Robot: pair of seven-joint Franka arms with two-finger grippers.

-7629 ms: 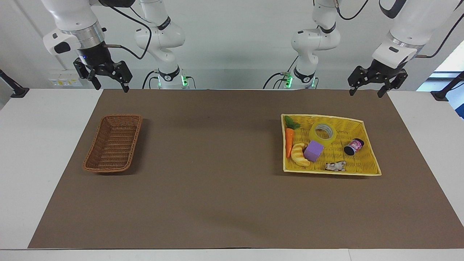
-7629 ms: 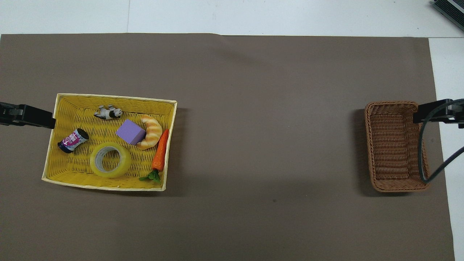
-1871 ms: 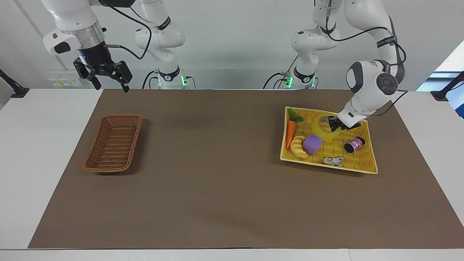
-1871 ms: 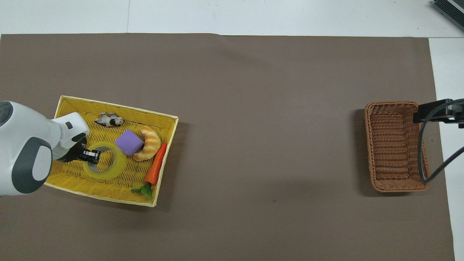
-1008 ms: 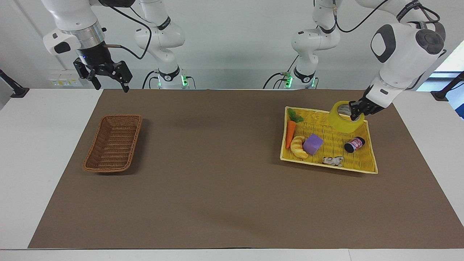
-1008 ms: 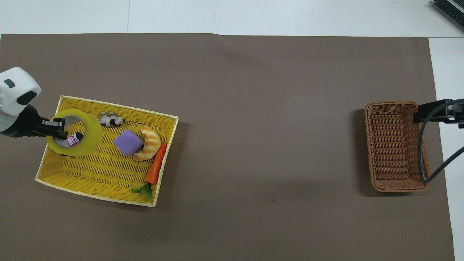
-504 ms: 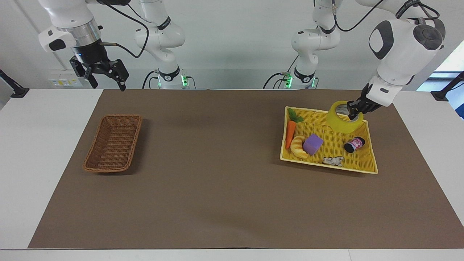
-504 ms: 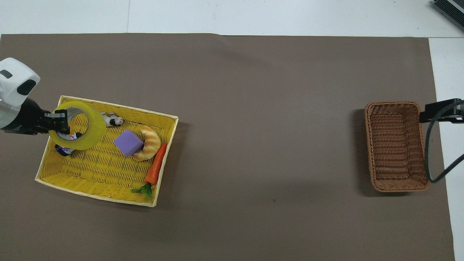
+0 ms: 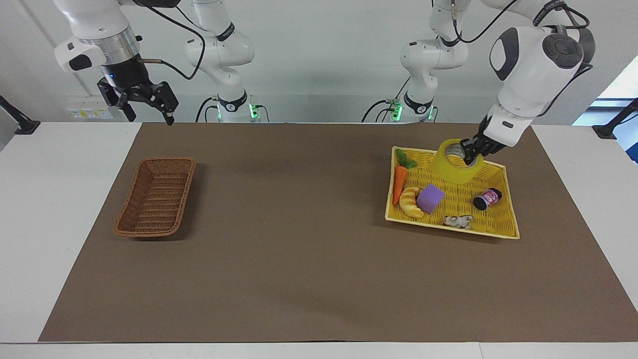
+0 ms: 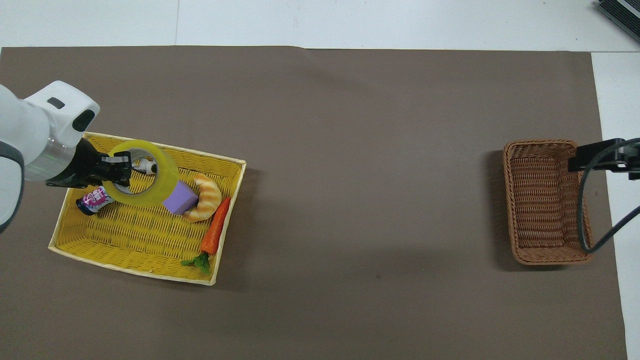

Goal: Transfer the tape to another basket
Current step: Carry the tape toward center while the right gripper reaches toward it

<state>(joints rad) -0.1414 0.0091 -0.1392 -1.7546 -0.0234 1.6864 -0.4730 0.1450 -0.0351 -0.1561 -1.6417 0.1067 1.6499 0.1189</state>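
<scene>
The left gripper (image 9: 469, 152) pinches the wall of the translucent yellow tape roll (image 9: 454, 167), lifted over the bright yellow woven basket (image 9: 501, 225), while the right gripper (image 9: 144, 105) waits spread near the dark brown wicker basket (image 9: 155, 197)

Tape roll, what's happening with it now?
Left claw shut on tape, raised over yellow basket. Right claw open, waiting. Brown basket empty.

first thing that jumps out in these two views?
The yellow tape hanging in the air, pinched at its rim by the left end effector over the yellow basket, where a carrot, croissant, purple block and small jar lie. The empty brown basket sits alone at the right arm's end, the right end effector waiting open above the table edge.
</scene>
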